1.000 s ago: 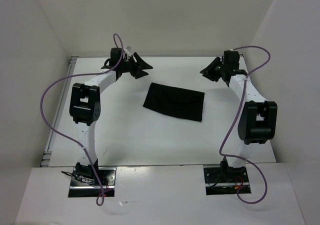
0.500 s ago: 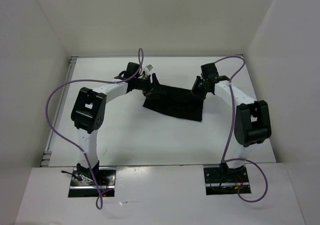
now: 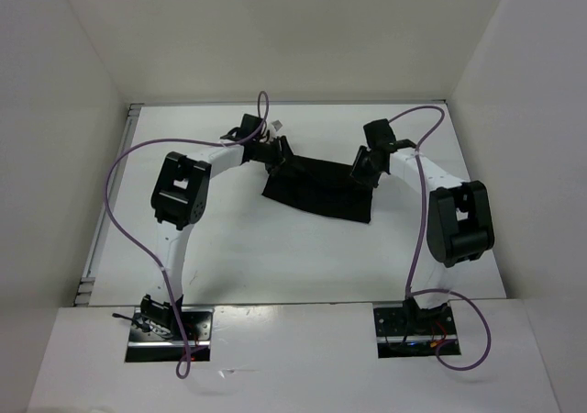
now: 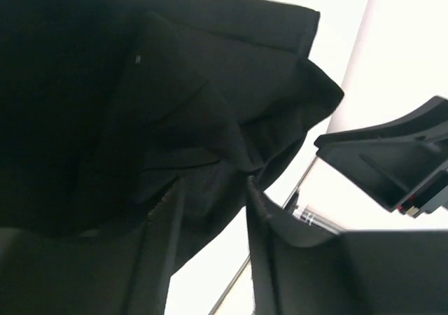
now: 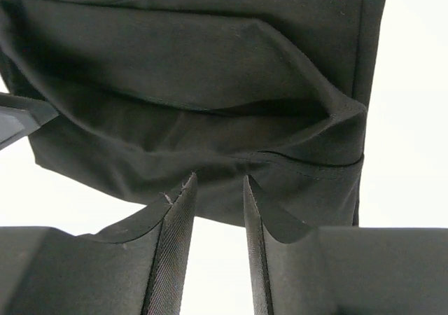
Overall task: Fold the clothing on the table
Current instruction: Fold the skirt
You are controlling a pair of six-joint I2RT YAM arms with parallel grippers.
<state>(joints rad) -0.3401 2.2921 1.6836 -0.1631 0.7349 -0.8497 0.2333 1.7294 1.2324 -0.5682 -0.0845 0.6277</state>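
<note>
Nearest me is the white table point(image 3: 275, 266). Beyond it the clothing point(image 3: 321, 193), a black garment lying as a flat oblong a little askew, sits at mid-table with its near hem untouched.

Both my tools are down at its far edge: my left gripper point(image 4: 211, 183) at the far left corner and my right gripper point(image 5: 218, 180) at the far right corner. In each wrist view the jaws stand partway in, with the tips above the cloth, and the fabric lies loosely wrinkled below them. A gap shows between the fingers, so neither one has clamped the cloth yet.

I judge this to be the grasping step of a fold that brings the far edge over towards me. Next I need a firm pinch on both corners. Then I lift them together, level, so the cloth neither skews nor drags, and carry them to the near hem.
</note>
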